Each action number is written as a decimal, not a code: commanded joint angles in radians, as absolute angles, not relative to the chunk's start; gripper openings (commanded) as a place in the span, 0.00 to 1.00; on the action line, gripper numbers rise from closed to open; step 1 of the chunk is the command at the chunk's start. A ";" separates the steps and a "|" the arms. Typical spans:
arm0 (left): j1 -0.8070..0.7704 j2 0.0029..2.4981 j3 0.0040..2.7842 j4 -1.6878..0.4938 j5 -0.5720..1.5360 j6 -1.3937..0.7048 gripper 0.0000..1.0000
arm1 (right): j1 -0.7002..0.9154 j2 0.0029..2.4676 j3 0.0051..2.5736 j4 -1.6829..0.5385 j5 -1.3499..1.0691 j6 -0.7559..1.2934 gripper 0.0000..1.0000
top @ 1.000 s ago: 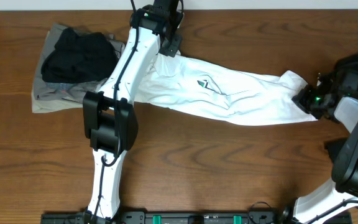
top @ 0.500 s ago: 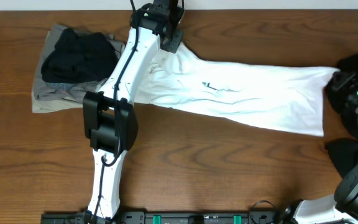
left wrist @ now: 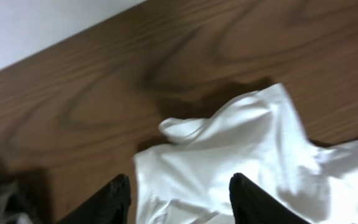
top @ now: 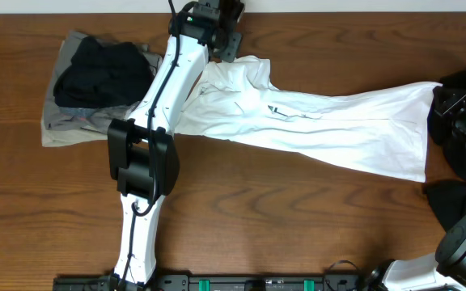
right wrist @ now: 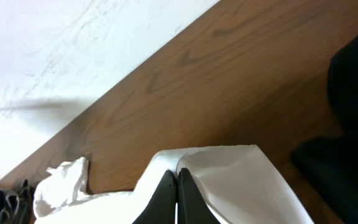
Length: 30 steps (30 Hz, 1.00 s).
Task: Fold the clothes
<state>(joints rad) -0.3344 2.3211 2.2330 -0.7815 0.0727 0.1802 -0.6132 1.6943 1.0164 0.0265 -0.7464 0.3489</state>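
The clothes include a white T-shirt (top: 330,121) with a small print, stretched across the table from the back left to the right. My left gripper (top: 229,52) (left wrist: 182,196) hovers open over its bunched left end (left wrist: 229,143), with cloth showing below the spread fingers (left wrist: 120,196) and nothing pinched. At the far right, my right gripper (top: 441,97) (right wrist: 176,177) is shut on the shirt's hemmed edge (right wrist: 194,155), holding it lifted. A black garment (top: 103,69) lies on a grey-khaki one (top: 63,129) at the back left.
The left arm (top: 156,105) reaches over the table from the front edge to the back. The table's back edge (left wrist: 42,53) meets a white wall just behind the left gripper. A dark shape (right wrist: 353,124) sits at the right.
The right gripper drew the shirt rightward, stretching it out. The left gripper went from shut to open and let go of the shirt's left end, which dropped in a bunch.
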 commanded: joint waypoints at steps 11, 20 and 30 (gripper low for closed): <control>-0.274 2.481 2.236 -0.696 0.147 0.166 0.55 | -0.614 1.681 1.015 -0.031 -0.776 0.362 0.00; -0.245 2.545 2.236 -0.574 0.288 0.072 0.53 | -0.614 1.681 1.015 -0.041 -0.775 0.362 0.01; -0.244 2.574 2.236 -0.578 0.408 0.066 0.35 | -0.614 1.681 1.015 -0.041 -0.775 0.362 0.01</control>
